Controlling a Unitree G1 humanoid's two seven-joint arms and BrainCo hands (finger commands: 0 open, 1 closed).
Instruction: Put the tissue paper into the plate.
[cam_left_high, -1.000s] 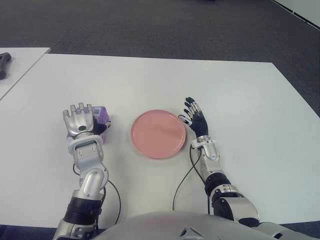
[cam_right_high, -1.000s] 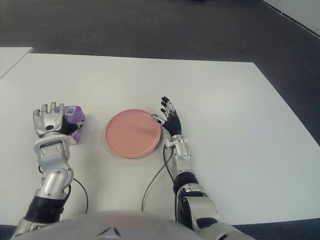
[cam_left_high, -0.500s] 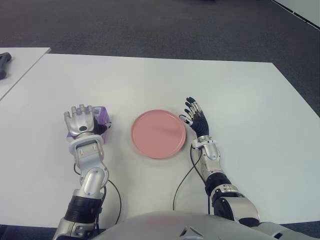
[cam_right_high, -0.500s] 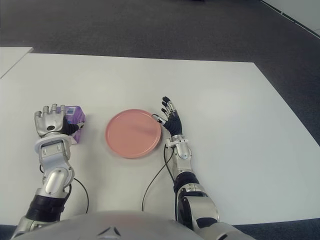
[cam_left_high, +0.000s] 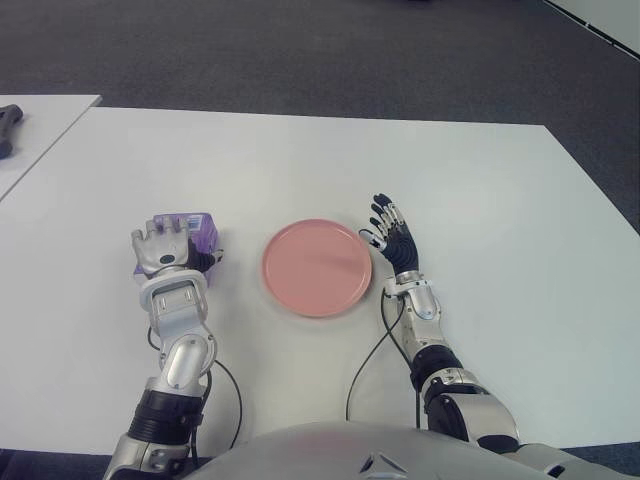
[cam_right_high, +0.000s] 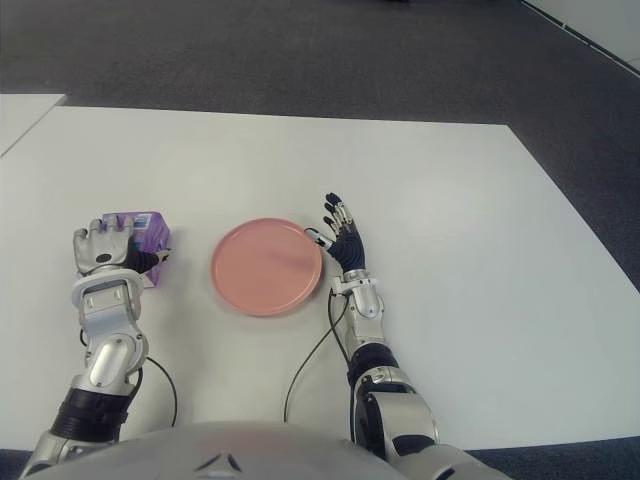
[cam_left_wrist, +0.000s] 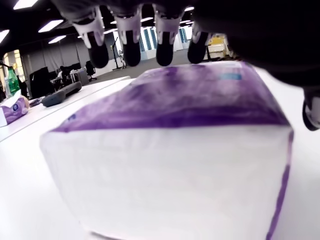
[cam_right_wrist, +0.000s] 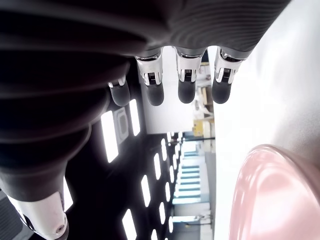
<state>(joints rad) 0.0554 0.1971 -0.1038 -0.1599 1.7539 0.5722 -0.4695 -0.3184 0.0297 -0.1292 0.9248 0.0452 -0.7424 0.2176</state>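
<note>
The tissue paper is a purple and white pack (cam_left_high: 197, 228) lying on the white table (cam_left_high: 300, 160), left of the pink plate (cam_left_high: 317, 267). My left hand (cam_left_high: 165, 247) covers the pack from the near side. Its fingers (cam_left_wrist: 131, 49) reach open toward the pack's (cam_left_wrist: 170, 150) far top edge, and the thumb (cam_left_wrist: 311, 112) sits against its side. My right hand (cam_left_high: 390, 238) shows beside the plate's right rim, fingers spread and holding nothing. The plate has nothing in it.
A second white table (cam_left_high: 30, 130) stands at the far left across a narrow gap, with a dark object (cam_left_high: 8, 125) on it. Dark carpet (cam_left_high: 300, 50) lies beyond the table's far edge. Cables (cam_left_high: 365, 370) run from both forearms near the front edge.
My left hand, its fingers still spread, has lowered slightly over the tissue pack. The right hand and the plate have not moved.
</note>
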